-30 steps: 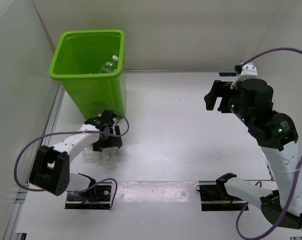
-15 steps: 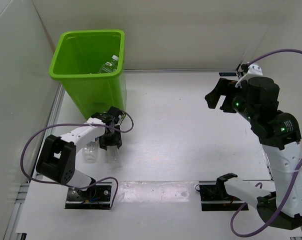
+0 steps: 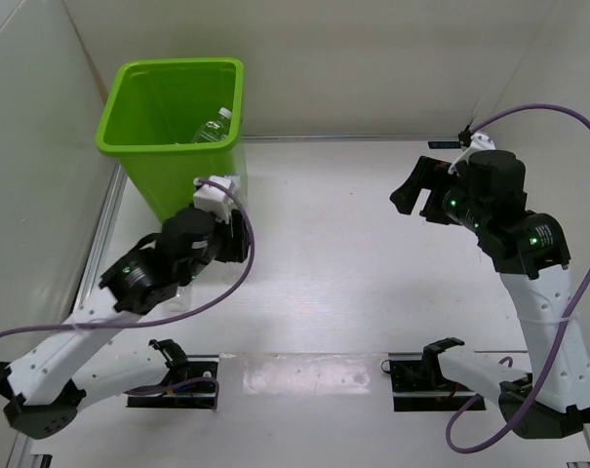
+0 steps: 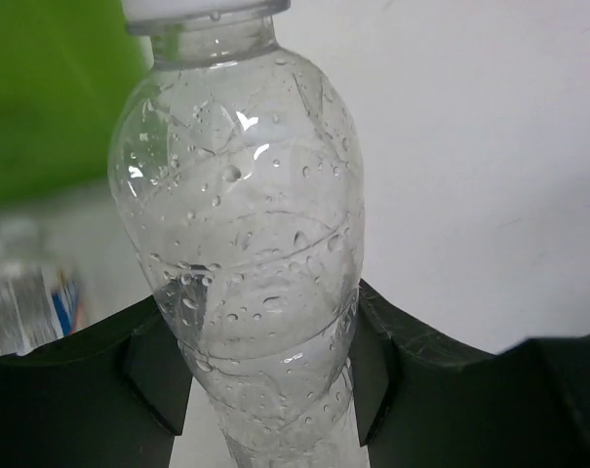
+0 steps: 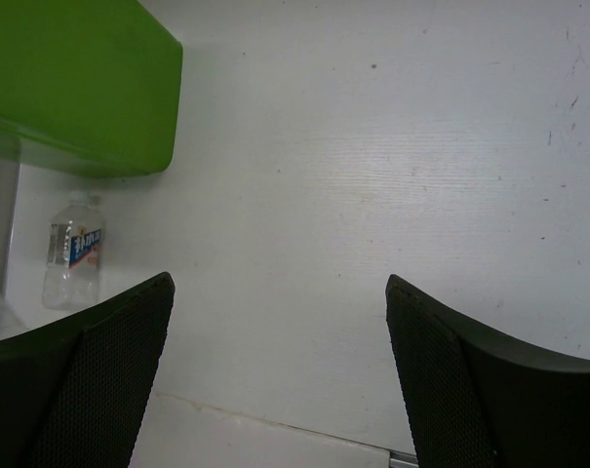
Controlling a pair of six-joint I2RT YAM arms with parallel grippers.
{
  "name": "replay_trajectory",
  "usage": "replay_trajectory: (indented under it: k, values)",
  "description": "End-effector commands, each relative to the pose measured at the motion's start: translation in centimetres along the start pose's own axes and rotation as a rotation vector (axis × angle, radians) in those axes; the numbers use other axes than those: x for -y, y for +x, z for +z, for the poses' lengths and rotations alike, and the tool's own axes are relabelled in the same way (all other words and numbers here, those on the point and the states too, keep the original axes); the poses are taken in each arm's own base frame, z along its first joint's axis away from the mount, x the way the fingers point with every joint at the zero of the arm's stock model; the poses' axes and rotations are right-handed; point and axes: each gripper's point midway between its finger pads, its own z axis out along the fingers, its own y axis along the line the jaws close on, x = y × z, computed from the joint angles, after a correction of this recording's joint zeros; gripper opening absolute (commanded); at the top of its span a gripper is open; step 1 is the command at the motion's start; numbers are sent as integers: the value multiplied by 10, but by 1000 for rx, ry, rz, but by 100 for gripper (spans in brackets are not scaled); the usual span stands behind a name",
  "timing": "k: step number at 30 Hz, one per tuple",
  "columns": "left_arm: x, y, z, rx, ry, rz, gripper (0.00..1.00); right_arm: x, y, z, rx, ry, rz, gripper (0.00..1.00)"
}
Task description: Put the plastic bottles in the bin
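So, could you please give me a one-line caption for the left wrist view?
Left gripper shut on a clear, droplet-covered plastic bottle, lime-green bin blurred behind.

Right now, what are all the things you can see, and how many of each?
bin: one, bright green, back left corner of the table.
bottle in the bin: one, clear with a white cap, leaning against the bin's right wall.
bottle on the table: one, clear with a blue label, beside the bin.
held bottle: one, clear with droplets inside, between the left fingers.
table: one, white, under everything.
arms: two, black and white, at the near edge.
left gripper: one, black, shut on the held bottle.
right gripper: one, black, open and empty.
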Motion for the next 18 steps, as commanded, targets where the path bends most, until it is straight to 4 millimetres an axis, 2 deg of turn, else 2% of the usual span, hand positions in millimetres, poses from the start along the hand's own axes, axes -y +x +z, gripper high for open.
replay_trajectory:
  k: [1,3,4,6,7,8,9,10,11,12,13,14,15,16,17,18]
  values:
    - [22,-98,-42,339,118,115,39,-8,-6,3,22,-36,12,90]
    - [35,-112,-50,363,160,255,38,-6,-3,5,16,-30,15,90]
    - [43,-146,-66,425,172,290,38,-7,-3,5,17,-35,17,90]
    - [46,-166,-75,457,165,388,38,-5,-3,5,21,-30,23,90]
    - [53,-198,-88,522,166,383,38,-4,-1,7,17,-27,31,90]
    - [51,-210,-91,550,134,407,38,-3,-1,6,21,-26,33,90]
    - [40,-245,-110,652,74,371,36,-2,-1,6,24,-24,42,90]
    - [39,-261,-101,660,12,356,35,0,0,7,23,-21,51,90]
    - [30,-289,-120,746,-30,310,32,1,0,7,25,-19,56,90]
    - [13,-300,-103,730,-107,295,31,3,0,7,30,-12,68,90]
    - [12,-302,-77,680,-136,305,31,4,-1,7,36,-12,70,90]
    - [3,-332,-111,770,-124,183,31,6,-2,6,42,-6,74,90]
    - [-14,-331,-81,698,-185,188,31,6,-2,4,48,-11,72,90]
    - [-28,-347,-81,708,-185,169,31,7,-1,3,48,-9,72,90]
    - [-47,-349,-60,678,-213,91,33,7,0,4,46,-8,68,90]
    - [-52,-350,-52,665,-195,77,36,7,-1,-1,58,-12,64,90]
